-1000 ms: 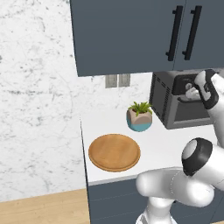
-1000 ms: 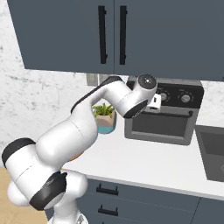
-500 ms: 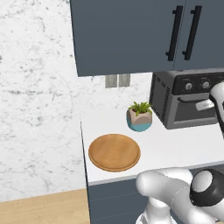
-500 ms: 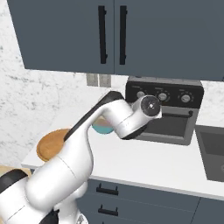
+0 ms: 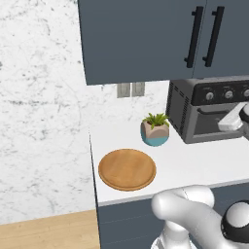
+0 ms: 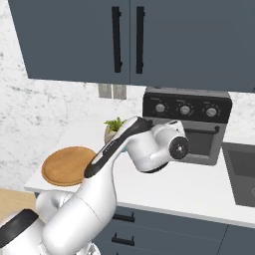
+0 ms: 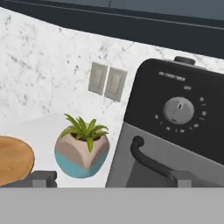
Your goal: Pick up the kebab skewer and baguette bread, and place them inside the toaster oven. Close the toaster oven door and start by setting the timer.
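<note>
The toaster oven point(image 5: 206, 111) stands at the back right of the counter, and its door point(image 6: 201, 142) is shut, the black bar handle point(image 7: 151, 161) across the top. My gripper point(image 7: 116, 179) is open, its fingertips point(image 7: 43, 178) wide apart, and it faces the oven's left front corner from a short way off. A round silver knob point(image 7: 179, 109) on the control strip sits above and right of it. My hand point(image 5: 233, 119) hangs at door-handle height in front of the oven. The kebab skewer and the baguette bread are out of view.
A round wooden board point(image 5: 127, 168) lies bare near the counter's front left. A small potted plant point(image 5: 155, 130) stands between the board and the oven. Wall outlets point(image 7: 107, 81) sit behind it. A sink point(image 6: 241, 174) is right of the oven. Wall cabinets point(image 5: 155, 39) hang overhead.
My hand has come down from the oven's control strip to door-handle height and drawn back from it. The elbow has sunk low toward the base. The jaws have stayed open.
</note>
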### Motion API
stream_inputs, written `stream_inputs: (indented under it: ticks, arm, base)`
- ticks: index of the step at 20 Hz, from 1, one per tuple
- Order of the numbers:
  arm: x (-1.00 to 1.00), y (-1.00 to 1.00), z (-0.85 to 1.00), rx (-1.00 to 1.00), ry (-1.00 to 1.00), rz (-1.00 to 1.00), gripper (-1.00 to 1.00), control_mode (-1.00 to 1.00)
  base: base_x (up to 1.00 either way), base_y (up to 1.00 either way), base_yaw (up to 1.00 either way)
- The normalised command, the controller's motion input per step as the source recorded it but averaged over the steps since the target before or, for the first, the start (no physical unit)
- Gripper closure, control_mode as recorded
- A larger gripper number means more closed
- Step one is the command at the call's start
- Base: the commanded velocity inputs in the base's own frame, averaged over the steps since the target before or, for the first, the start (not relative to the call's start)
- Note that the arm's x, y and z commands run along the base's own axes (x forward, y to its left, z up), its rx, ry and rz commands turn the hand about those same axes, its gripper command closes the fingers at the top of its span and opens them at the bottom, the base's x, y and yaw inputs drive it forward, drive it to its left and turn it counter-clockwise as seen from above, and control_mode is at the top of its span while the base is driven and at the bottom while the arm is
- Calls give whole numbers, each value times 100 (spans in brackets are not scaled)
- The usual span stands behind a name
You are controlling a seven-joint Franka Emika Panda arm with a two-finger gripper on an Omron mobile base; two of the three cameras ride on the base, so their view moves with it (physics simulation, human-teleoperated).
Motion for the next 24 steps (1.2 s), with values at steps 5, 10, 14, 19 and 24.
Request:
stream_inputs:
  ticks: [5, 10, 14, 19, 24]
  arm:
    - [3, 2, 13, -3, -22, 2, -100, -100]
    - [0, 34, 31, -3, -20, -10, -100, -100]
    - [2, 45, 3, 0, -8, -20, -100, -100]
    - [1, 0, 4, 0, -1, -20, -100, -100]
    - [4, 0, 0, 0, -1, -5, -100, -100]
  base:
    - [0, 0, 0]
    - [0, 0, 0]
    - [0, 0, 0]
    - [0, 0, 0]
    - [0, 0, 0]
